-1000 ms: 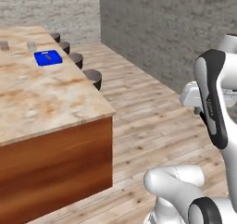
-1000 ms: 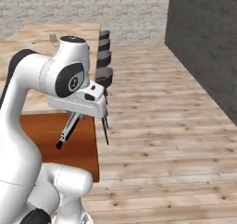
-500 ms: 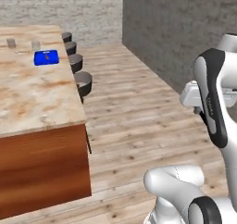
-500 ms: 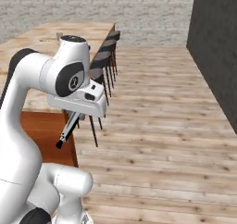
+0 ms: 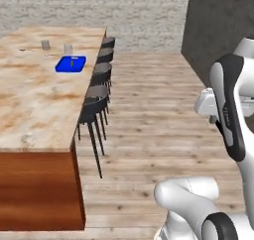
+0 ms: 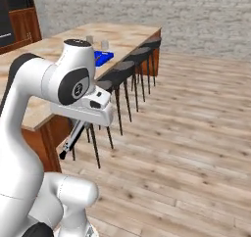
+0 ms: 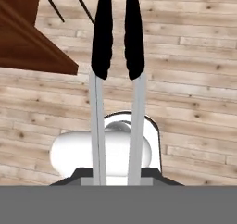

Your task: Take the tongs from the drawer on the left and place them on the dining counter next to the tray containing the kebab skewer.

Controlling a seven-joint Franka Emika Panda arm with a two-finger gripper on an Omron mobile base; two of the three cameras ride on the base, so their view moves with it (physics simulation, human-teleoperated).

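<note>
You've got the tongs point(image 7: 115, 79) clamped in the gripper point(image 6: 81, 128); still left: set them by the tray point(image 5: 70, 64) on the dining counter point(image 5: 34, 110).

tongs point(image 7: 116, 79): two thin grey metal arms with black ends; ran from 6 toward 12 o'clock in the hand view; hung slanted below the hand in the right base view
dining counter point(image 5: 34, 110): beige marble with rust blotches over reddish-brown cabinets
tray point(image 5: 70, 64): bright blue; lay flat at the counter's far end, toward 12 o'clock
kebab skewer point(image 5: 72, 62): small thin stick; lay in the tray
</note>
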